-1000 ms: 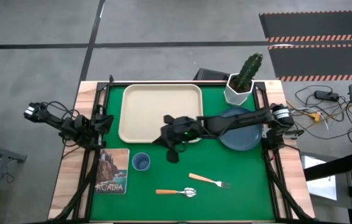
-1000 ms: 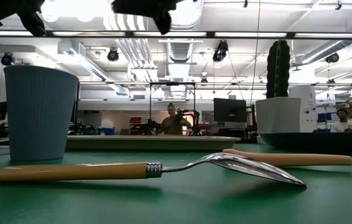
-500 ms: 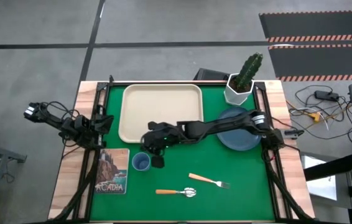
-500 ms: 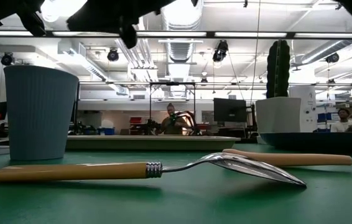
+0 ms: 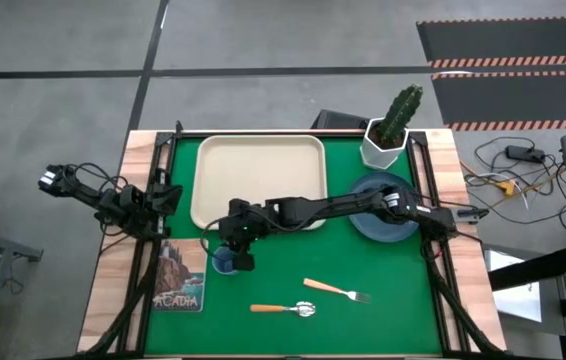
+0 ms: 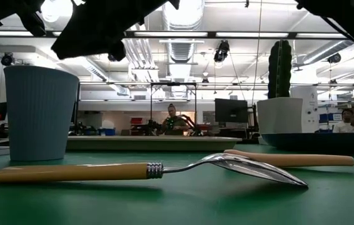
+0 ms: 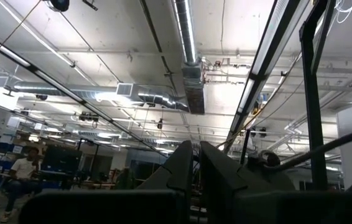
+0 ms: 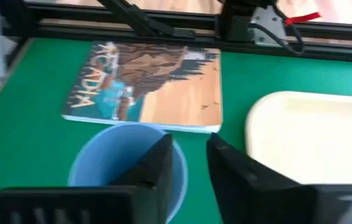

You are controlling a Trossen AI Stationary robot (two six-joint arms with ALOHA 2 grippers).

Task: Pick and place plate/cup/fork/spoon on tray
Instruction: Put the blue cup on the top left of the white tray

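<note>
The light-blue cup stands upright on the green mat and also shows in the right wrist view. My right gripper is open just above the cup, which the low view shows is untouched. One finger is over the cup's mouth, the other outside its rim. The slate-blue plate lies at the right, partly under my right arm. The fork and spoon lie flat near the front. The cream tray is at the back. My left gripper is shut, parked high over the table's left side.
A picture book lies just left of the cup and shows in the right wrist view. A white pot with a cactus stands at the back right, beside the plate. People are in the room beyond the table.
My right gripper has moved toward the table's left and near edges, from over the tray's near right corner to above the cup, and has come lower. The cup, fork, spoon, plate and tray have not moved.
</note>
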